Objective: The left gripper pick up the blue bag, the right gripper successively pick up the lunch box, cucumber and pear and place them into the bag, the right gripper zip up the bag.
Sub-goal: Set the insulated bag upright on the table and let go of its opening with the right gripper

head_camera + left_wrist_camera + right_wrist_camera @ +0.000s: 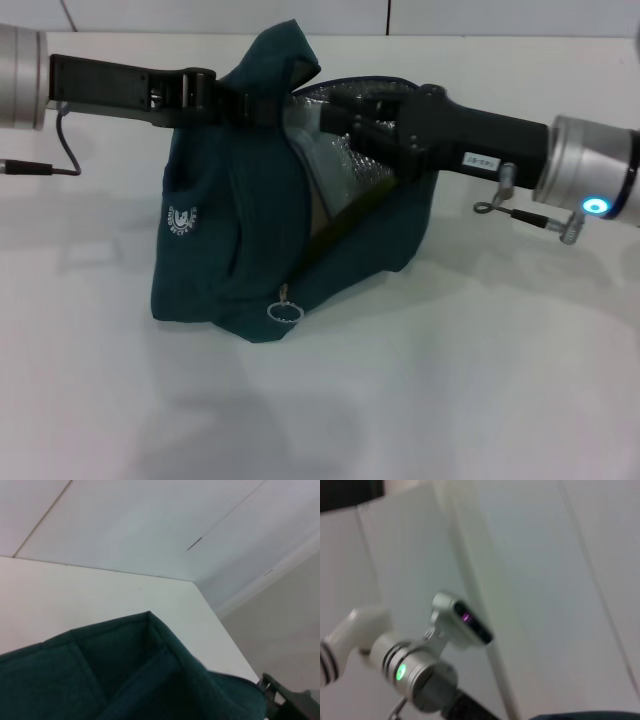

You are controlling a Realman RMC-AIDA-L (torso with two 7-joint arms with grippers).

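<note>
The blue bag [250, 240] stands on the white table [480, 390] a little left of centre, its mouth gaping toward the right so the silver foil lining [335, 165] shows. The zipper pull ring [285, 312] hangs at the near lower edge, and the round white logo [181, 217] sits on the left face. The bag's upper left fabric is bunched where the left gripper [235, 105] meets it, pinching the cloth at the rim and holding that side up; the left wrist view shows only the teal rim [145, 630] close below the camera. The right gripper [345, 120] reaches in from the right and lies inside the open mouth against the lining; whether its fingers are spread or pressed together cannot be told. Its silver wrist [590, 180] stays well outside the bag. Bare tabletop lies all round the bag, widest on the near side.
</note>
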